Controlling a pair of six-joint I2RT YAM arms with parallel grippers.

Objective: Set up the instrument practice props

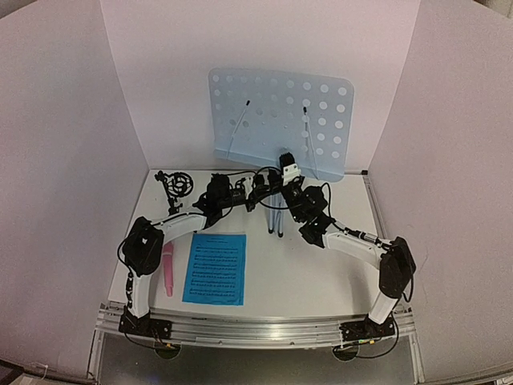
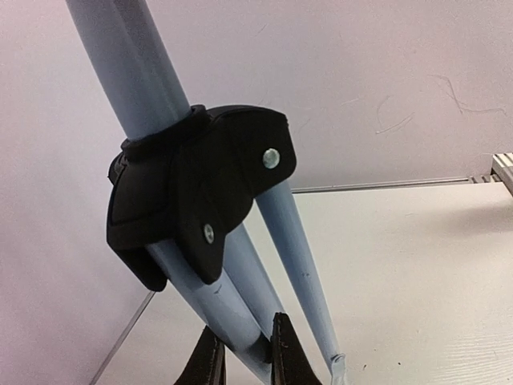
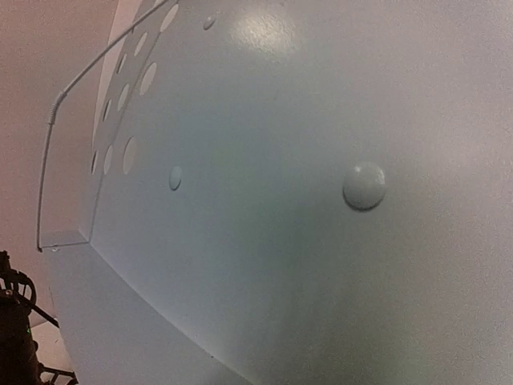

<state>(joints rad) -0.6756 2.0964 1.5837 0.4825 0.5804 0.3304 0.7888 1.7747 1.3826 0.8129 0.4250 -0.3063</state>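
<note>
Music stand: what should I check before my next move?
1. Left gripper on the music stand: ok, the fingers clamp a pale-blue leg.
2. Right gripper hold: cannot tell, its fingers are outside its own view.
3. Legs spread: not ok, they are bunched close under the black hub.
4. Sheet music clear of the stand: ok, it lies flat on the table.
5. Pink microphone and small black tripod clear: ok, both are left of the stand.

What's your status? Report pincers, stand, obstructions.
Left pincer clamps stand leg. Right pincer at stand, state unclear. Sheet, mic lying flat. No obstruction seen.
</note>
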